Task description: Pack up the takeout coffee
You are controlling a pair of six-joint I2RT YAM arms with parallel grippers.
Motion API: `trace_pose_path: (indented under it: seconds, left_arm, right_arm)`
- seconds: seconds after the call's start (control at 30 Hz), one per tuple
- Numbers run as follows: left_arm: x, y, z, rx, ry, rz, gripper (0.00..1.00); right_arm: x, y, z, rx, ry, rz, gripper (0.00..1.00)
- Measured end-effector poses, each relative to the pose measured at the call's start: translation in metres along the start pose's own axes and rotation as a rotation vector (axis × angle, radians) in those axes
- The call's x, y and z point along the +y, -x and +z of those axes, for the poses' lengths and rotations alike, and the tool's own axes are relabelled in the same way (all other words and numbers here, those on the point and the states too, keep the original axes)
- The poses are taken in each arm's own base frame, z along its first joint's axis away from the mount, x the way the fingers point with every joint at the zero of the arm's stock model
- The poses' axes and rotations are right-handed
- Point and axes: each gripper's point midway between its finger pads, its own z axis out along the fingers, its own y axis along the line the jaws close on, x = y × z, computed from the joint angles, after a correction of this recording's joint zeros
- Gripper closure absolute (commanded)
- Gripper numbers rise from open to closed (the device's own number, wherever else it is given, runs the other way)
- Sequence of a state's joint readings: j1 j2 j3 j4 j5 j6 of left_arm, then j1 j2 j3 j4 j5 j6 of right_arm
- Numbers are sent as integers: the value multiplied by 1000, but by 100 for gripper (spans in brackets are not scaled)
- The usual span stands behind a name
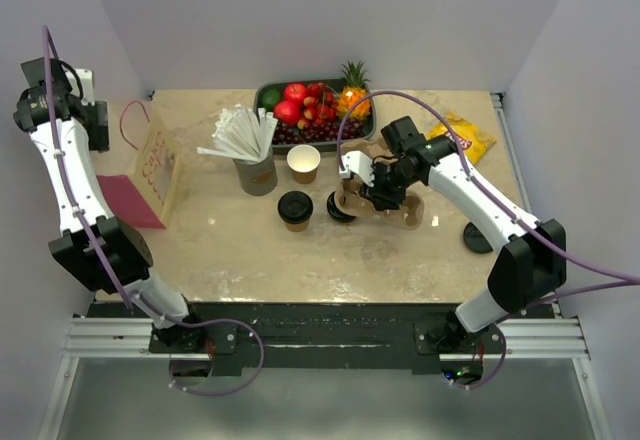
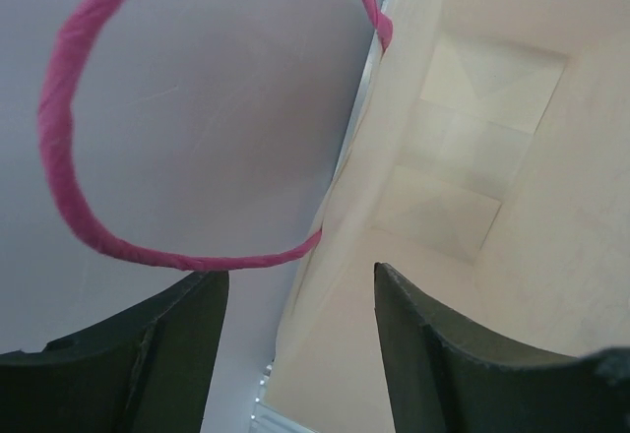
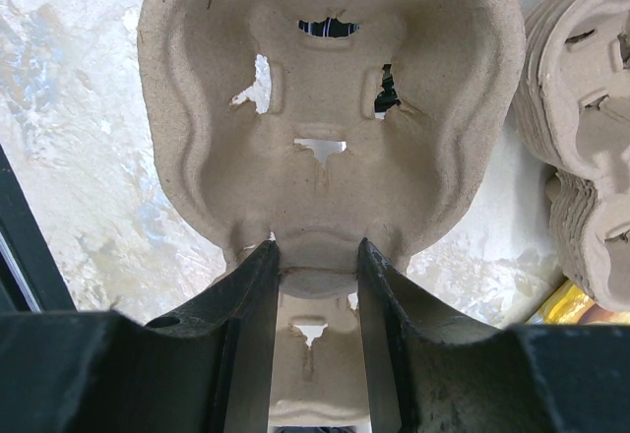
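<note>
The right gripper (image 3: 315, 256) is pinching the middle ridge of the pulp carrier (image 3: 325, 108), and its fingers are hiding the near pockets. The left gripper (image 2: 300, 285) is hanging open and empty beside the paper bag (image 2: 492, 157), which is only partly showing. The takeout coffee (image 1: 295, 208) is standing on the table (image 1: 230, 250), just left of the carrier.

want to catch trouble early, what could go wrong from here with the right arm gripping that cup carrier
1. The right gripper pinches only a narrow ridge of the pulp carrier, so the thin pulp may tear or pivot as it moves.
2. The takeout coffee stands close to the left of the carrier, and a low sweep could tip it.
3. The left gripper is open at the rim of the paper bag, so nothing steadies the bag.
</note>
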State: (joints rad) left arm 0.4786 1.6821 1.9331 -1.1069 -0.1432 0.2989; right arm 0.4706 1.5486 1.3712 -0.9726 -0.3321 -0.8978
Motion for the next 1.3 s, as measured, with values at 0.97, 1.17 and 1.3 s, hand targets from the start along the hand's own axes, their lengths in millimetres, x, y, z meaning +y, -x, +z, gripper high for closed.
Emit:
trace_pose_path:
  seconds: [0.97, 1.17, 1.3]
  left_arm:
    - [-30, -14, -47, -49, -209, 157, 100]
    - [-46, -17, -145, -320, -226, 405, 100]
    - [-60, -39, -180, -418, -245, 548, 100]
  right_arm:
    - [-6, 25, -26, -85, -61, 15, 75]
    - [-2, 53, -53, -231, -108, 37, 75]
    - [-4, 77, -73, -324, -126, 74, 74]
